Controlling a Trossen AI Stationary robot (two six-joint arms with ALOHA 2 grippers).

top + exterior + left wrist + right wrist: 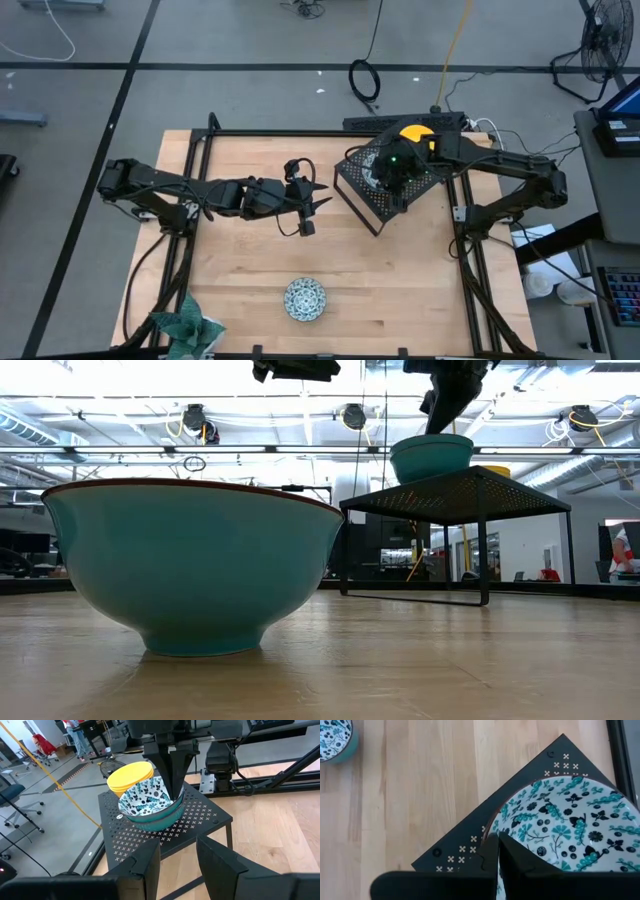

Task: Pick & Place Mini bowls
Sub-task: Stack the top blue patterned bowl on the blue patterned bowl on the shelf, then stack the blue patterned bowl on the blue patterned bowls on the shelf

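Note:
A white, teal-patterned mini bowl (pixel 570 825) sits on the black perforated stand (pixel 365 195), with my right gripper (pixel 498 840) shut on it from above. Behind it on the stand is a stack of yellow mini bowls (pixel 131 776). Another patterned mini bowl (pixel 305 298) stands on its foot on the wooden table near the near edge; it fills the low view (pixel 195 560). My left gripper (pixel 315 197) hovers open over the table's middle, left of the stand, pointing at it (pixel 178 852). My right gripper pinches the patterned bowl's rim (pixel 495 817) on the side toward the table's near edge. One finger (pixel 520 857) is inside the bowl and the other (pixel 487 860) outside. The fingers come from above, pointing down. The bowl looks tilted on the stand top (pixel 150 802).
The stand (pixel 455 495) is on thin legs at the table's far right. A green patterned cloth (pixel 185 325) lies at the near-left corner. Bare wood (pixel 400 280) lies between the stand and the near bowl.

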